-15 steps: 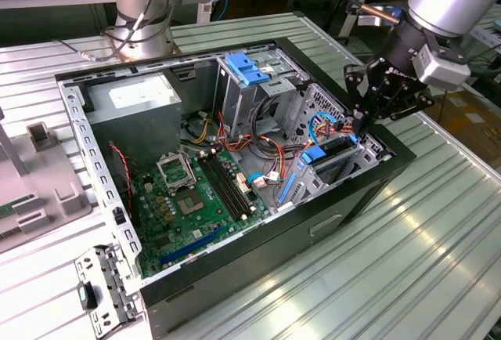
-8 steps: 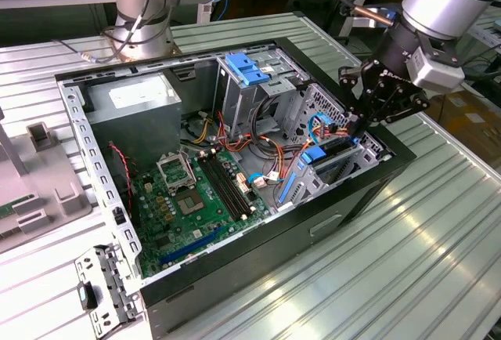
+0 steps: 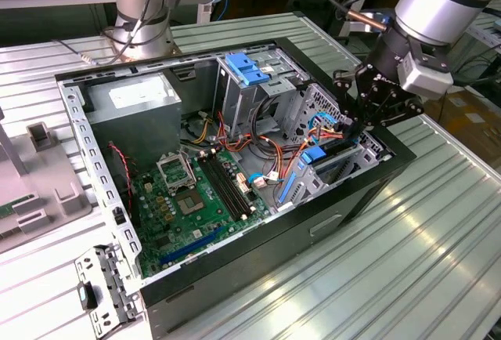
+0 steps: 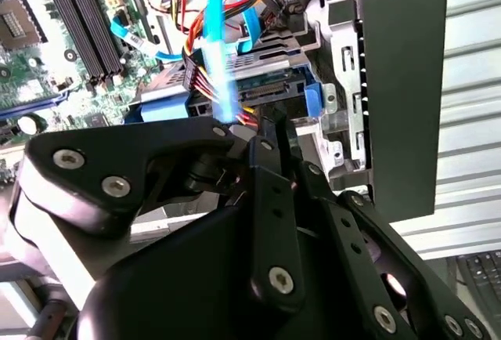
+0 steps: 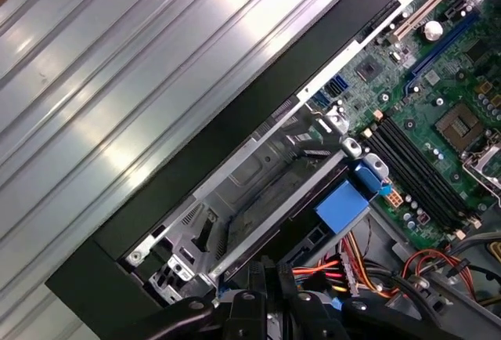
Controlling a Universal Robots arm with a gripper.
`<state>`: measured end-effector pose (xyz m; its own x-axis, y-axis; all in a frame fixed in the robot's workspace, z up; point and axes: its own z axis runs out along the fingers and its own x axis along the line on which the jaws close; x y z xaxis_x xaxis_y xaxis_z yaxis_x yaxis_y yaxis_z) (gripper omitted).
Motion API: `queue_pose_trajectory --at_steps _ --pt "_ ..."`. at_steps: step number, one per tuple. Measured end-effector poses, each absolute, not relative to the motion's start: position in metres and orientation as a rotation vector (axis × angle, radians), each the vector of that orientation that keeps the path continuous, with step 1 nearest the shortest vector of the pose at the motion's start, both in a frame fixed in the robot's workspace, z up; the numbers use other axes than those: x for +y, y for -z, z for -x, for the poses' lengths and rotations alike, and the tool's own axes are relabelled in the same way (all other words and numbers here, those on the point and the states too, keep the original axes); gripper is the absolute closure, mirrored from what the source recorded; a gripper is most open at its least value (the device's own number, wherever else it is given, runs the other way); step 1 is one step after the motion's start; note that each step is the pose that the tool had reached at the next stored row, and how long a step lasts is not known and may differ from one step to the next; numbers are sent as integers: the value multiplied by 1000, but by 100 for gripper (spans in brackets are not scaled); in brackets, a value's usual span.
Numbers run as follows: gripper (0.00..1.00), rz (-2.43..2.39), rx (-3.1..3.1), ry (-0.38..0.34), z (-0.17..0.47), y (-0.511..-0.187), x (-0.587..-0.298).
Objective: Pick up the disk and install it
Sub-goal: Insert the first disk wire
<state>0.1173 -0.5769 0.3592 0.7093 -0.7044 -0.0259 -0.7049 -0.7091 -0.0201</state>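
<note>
The gripper (image 3: 356, 128) is down in the case (image 3: 258, 238) at the exterior view's right, at the disk (image 4: 270, 81), which sits in its bay among cables. The jaws are nearly closed. The disk is probably heavy, stiff and shock-sensitive; hold its blue frame edges.

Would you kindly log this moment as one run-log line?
gripper: inside open computer case, at drive bay | disk: seated in bay, cables beside it | fingers: nearly closed

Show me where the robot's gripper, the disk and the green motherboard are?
gripper (image 3: 356, 124), exterior view, between its fingertips.
disk (image 4: 270, 81), second wrist view, its connector end in the blue carrier.
motherboard (image 3: 184, 199), exterior view, the board near the processor socket.
</note>
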Motion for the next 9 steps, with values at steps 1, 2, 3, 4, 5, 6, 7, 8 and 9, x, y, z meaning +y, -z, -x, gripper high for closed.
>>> queue_pose_trajectory --at_steps 1,2,3,4,5,6,7,8,9 --pt "82 2871 1203 -25 -117 -358 -577" --pt "82 2864 1219 -25 -117 -358 -577" --pt "82 2856 1237 -25 -117 -357 -577" --pt "82 2850 1251 -24 -116 -357 -577" --pt "82 2845 1263 -24 -116 -356 -577" --pt "82 2840 1273 -24 -115 -356 -577" --pt "82 2836 1281 -24 -115 -356 -577" --pt "82 2833 1289 -24 -114 -356 -577" --pt "82 2828 1299 -24 -114 -356 -577"
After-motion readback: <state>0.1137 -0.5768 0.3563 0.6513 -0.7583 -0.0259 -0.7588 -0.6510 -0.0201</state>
